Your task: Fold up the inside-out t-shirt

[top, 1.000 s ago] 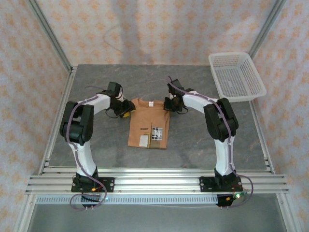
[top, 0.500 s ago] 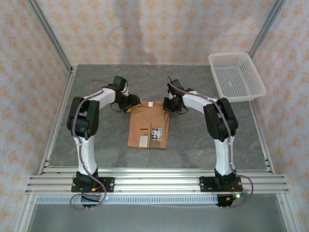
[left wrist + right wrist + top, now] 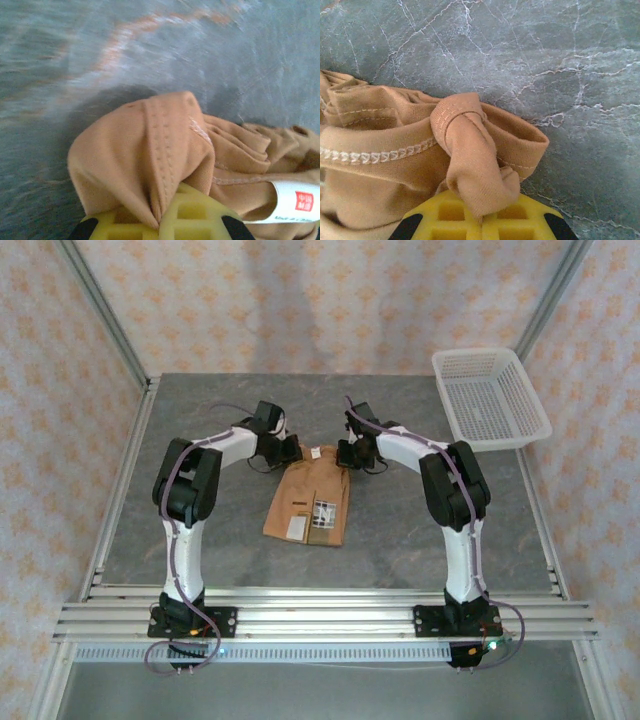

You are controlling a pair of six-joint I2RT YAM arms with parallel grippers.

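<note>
The inside-out t-shirt (image 3: pixel 310 502) lies folded into a narrow caramel rectangle in the middle of the table, with white labels (image 3: pixel 318 515) facing up near its front end. My left gripper (image 3: pixel 291 452) is shut on the shirt's far left corner. In the left wrist view a bunched seam of the t-shirt (image 3: pixel 150 160) runs down between the yellow fingers (image 3: pixel 195 220), and a white tag (image 3: pixel 295 202) shows at the right. My right gripper (image 3: pixel 345 455) is shut on the far right corner. In the right wrist view a pinched fold of the t-shirt (image 3: pixel 475 170) rises from the yellow fingers (image 3: pixel 450 217).
A white mesh basket (image 3: pixel 490 398) stands at the back right corner of the grey marble table (image 3: pixel 400 530). Metal frame posts and patterned walls close in the sides and back. An aluminium rail (image 3: pixel 320 620) runs along the near edge.
My left gripper has swung rightward from beside the shirt to its far left corner and closed on the cloth. The shirt's far left edge has pulled inward. The right arm has stayed put.
</note>
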